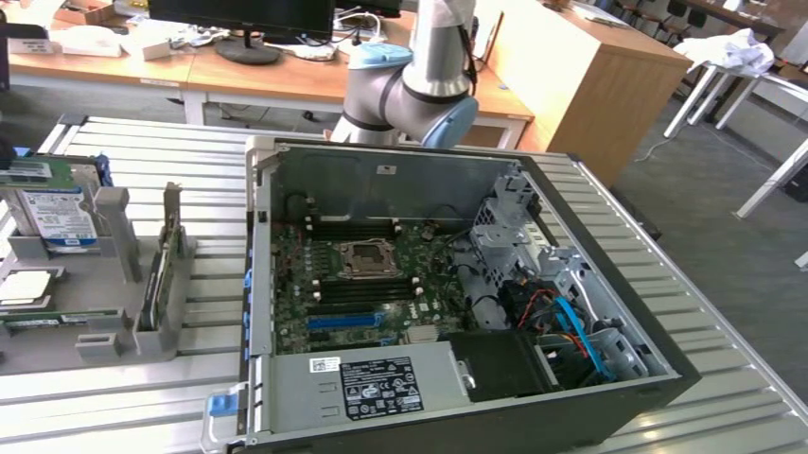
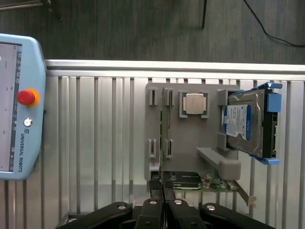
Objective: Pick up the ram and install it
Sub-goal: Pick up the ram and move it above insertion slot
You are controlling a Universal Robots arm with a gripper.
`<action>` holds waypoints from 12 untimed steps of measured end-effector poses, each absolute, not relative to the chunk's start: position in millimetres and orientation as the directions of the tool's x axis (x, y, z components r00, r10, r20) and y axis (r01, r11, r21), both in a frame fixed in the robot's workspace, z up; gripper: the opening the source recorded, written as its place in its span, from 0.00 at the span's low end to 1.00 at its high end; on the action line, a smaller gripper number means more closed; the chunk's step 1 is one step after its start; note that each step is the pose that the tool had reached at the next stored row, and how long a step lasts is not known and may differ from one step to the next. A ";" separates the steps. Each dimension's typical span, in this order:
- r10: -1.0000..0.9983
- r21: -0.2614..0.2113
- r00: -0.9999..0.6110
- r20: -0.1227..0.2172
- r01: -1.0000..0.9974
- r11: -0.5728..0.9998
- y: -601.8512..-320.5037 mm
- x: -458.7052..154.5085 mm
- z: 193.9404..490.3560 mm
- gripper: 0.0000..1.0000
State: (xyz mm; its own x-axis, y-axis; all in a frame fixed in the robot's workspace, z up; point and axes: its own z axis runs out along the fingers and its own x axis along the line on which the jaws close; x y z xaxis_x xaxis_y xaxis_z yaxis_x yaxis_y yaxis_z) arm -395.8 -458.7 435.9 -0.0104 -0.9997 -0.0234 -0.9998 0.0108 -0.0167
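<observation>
Shut on a ram stick, the end effector (image 2: 163,210) faces a gray holder (image 2: 186,143) on the slatted surface (image 2: 95,143), lower left in the exterior view. Hard drive (image 2: 248,124) and processor (image 2: 194,103) sit beside another ram (image 2: 162,133) stick, which stands on edge, lengthwise toward the end effector.

Probably a robotics lab: wooden desks (image 1: 253,80) with a monitor (image 1: 240,14), a robot arm (image 1: 423,90) behind an opened computer case (image 1: 378,184).
</observation>
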 end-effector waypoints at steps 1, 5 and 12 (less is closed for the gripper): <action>-1.000 -0.017 -0.010 -0.023 -1.000 0.011 -458.8 -393.7 435.9 0.12; -1.000 -0.017 -0.010 -0.023 -1.000 0.011 -459.1 -384.8 435.9 0.12; -1.000 -0.017 -0.010 -0.023 -1.000 0.011 -459.7 -366.9 435.9 0.12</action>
State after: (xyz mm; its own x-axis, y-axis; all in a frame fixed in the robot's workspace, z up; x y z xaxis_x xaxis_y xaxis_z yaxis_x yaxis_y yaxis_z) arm -366.9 -459.7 435.9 -0.0102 -0.9997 -0.0235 -0.9998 0.0106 -0.0167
